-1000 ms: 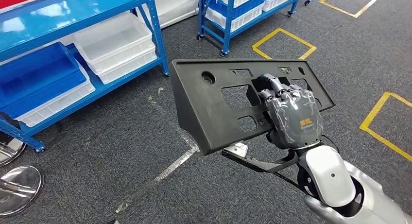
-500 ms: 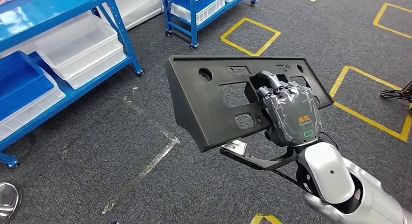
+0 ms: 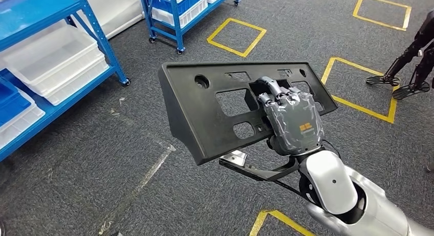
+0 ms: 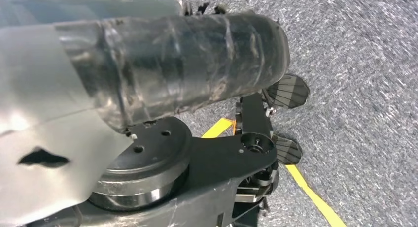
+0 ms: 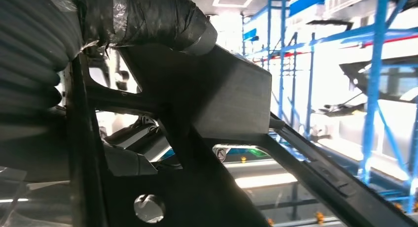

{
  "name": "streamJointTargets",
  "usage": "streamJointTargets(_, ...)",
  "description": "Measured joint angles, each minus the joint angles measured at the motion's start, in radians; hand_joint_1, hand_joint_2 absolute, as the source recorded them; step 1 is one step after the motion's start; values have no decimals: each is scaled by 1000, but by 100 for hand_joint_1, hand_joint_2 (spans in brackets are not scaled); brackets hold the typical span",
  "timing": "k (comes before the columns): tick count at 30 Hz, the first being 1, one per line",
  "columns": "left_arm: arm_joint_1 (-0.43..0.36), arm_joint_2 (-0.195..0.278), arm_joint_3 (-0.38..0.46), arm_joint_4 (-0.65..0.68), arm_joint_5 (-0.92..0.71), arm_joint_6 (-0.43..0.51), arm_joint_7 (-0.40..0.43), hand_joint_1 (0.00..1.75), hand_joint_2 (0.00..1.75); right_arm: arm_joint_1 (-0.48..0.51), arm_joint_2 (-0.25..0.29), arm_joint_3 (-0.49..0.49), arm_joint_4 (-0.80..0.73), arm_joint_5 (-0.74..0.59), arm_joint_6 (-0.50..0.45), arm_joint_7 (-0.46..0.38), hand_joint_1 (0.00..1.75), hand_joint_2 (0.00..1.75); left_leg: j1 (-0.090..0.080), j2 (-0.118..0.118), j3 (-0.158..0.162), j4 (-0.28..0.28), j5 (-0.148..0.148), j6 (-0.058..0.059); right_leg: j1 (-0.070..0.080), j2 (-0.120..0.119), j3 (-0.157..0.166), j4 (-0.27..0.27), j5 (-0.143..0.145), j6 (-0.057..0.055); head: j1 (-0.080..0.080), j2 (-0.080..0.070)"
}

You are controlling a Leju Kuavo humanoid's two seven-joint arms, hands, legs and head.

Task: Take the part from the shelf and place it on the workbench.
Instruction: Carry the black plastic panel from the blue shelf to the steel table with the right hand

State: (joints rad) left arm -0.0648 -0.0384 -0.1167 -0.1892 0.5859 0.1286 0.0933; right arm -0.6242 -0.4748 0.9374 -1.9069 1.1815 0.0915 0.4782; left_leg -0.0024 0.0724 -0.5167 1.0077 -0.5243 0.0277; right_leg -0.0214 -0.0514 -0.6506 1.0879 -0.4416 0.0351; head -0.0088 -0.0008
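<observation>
Part (image 3: 215,115) gripped mid-frame by our right hand (image 3: 291,121), fingers hooked through a cutout, shelf (image 3: 97,39) upper left; left hand's state we cannot tell.

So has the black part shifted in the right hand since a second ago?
No. The black part sits the same under the right hand; the blue shelf slid left because the camera turned.

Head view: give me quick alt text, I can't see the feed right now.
The right hand grips a large black plastic part through one of its cutouts, carried above grey carpet with yellow floor squares. Blue shelves with white bins stand at upper left.
</observation>
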Motion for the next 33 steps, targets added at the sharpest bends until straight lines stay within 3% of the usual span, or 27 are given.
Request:
streamJointTargets(2,0,1,0,0,0,1,1,0,0,-2,4,3,5,1,-2,2,175,175,-5,14,-4,7,-4,-10,9,-10,16,-29,-3,-10,-1,0)
streamJointTargets(4,0,1,0,0,0,0,1,0,0,-5,4,4,7,0,-1,7,175,175,-2,22,-6,10,-8,-20,10,12,11,-33,3,-24,-2,0)
streamJointTargets(6,0,0,0,0,0,-1,-1,0,0,-16,3,5,8,-6,8,14,175,175,4,-8,-22,44,-37,-29,10,30,9,-40,9,-37,-3,0)
streamJointTargets(8,2,-2,0,0,2,-4,-5,0,0,-27,1,5,5,-18,28,19,175,175,7,-48,-72,153,-96,-32,11,50,6,-43,15,-46,-5,0)
streamJointTargets(9,4,-3,0,0,5,-5,-7,0,0,-30,-2,5,3,-24,40,22,175,175,7,-56,-104,219,-123,-31,13,62,4,-43,17,-50,-5,0)
streamJointTargets(10,7,-4,0,0,8,-6,-9,0,0,-31,-6,5,-1,-31,51,25,175,175,7,-59,-130,270,-136,-29,16,75,3,-43,18,-53,-5,0)
streamJointTargets(11,8,-4,0,0,11,-6,-11,0,0,-33,-11,4,-5,-35,60,28,175,175,6,-62,-142,289,-130,-27,18,88,2,-42,20,-54,-5,0)
streamJointTargets(13,10,-5,0,0,16,-5,-13,0,0,-38,-23,2,-14,-42,77,36,175,175,6,-73,-113,217,-66,-17,20,115,2,-40,21,-55,-5,0)
streamJointTargets(15,11,-4,0,0,19,-4,-14,0,0,-48,-38,-6,-29,-46,92,46,175,175,6,-115,-59,92,-8,-7,20,139,-1,-35,24,-52,-4,0)
streamJointTargets(17,10,-4,0,0,24,-3,-14,0,0,-59,-56,-13,-45,-48,109,57,175,175,3,-142,-34,35,3,-5,16,159,-9,-34,31,-41,-4,0)
streamJointTargets(19,8,-5,0,0,27,-2,-13,0,0,-63,-80,-19,-64,-48,126,65,175,175,1,-127,-29,22,9,-1,12,180,-16,-42,43,-26,-4,0)
streamJointTargets(21,8,-6,0,0,30,-1,-12,0,0,-63,-110,-29,-87,-49,138,69,175,175,4,-104,-26,5,24,10,12,161,-30,-23,28,-16,-2,0)
streamJointTargets(24,12,-7,0,0,32,0,-11,0,0,-66,-147,-43,-116,-50,147,71,175,175,6,-68,-27,-9,36,20,11,84,-95,128,-62,-8,6,0)
streamJointTargets(26,14,-5,0,0,32,0,-7,0,0,-61,-165,-44,-133,-47,156,73,175,175,6,-42,-30,-7,36,20,6,65,-116,196,-85,0,7,0)
streamJointTargets(27,14,-5,0,0,32,0,-4,0,0,-57,-175,-45,-141,-44,162,74,175,175,5,-30,-31,-6,35,20,4,59,-102,181,-72,4,7,0)
streamJointTargets(29,11,-6,0,0,32,-1,2,0,0,-43,-198,-52,-160,-35,175,77,175,175,6,-8,-31,-3,32,16,2,35,-31,65,-24,7,7,0)
streamJointTargets(31,11,-6,0,0,31,-3,5,0,0,-23,-222,-64,-185,-27,186,79,175,175,1,7,-31,2,27,6,9,6,27,-36,1,-1,6,0)
streamJointTargets(33,11,-6,0,0,31,-4,7,0,0,-7,-243,-73,-206,-22,191,80,175,175,-3,22,-30,4,24,-4,18,9,36,-56,2,-15,4,0)
